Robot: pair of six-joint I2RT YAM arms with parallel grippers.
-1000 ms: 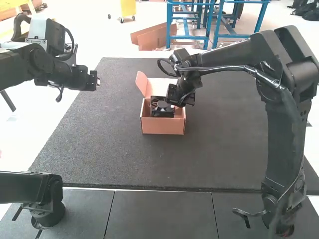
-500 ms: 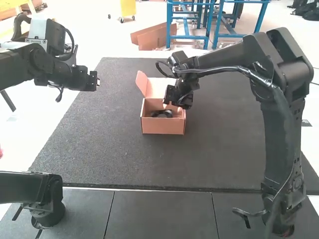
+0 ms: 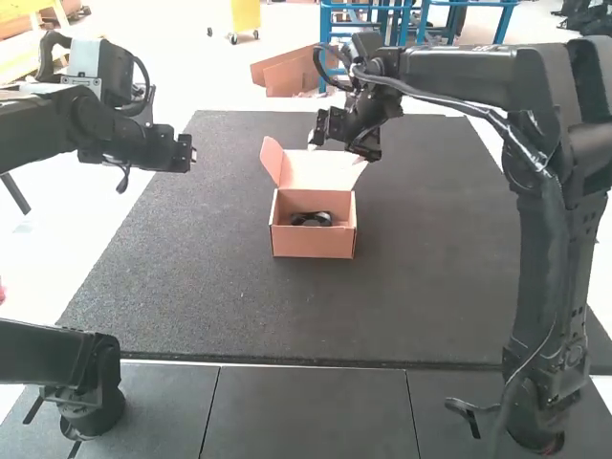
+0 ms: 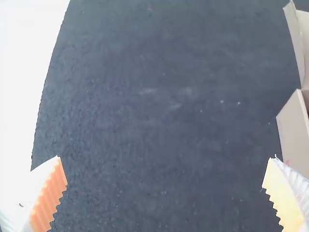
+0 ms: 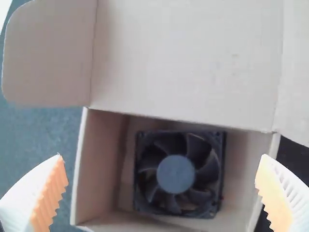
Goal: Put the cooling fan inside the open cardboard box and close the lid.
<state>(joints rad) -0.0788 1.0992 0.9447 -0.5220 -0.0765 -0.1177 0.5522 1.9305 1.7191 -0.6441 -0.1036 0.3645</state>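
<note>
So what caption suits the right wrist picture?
Cooling fan lying flat inside the open cardboard box, lid folded back, between the right gripper's open fingers.

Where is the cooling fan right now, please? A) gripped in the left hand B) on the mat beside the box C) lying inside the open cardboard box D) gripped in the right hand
C: the cooling fan lies flat on the floor of the cardboard box, with the open right hand above it holding nothing.
</note>
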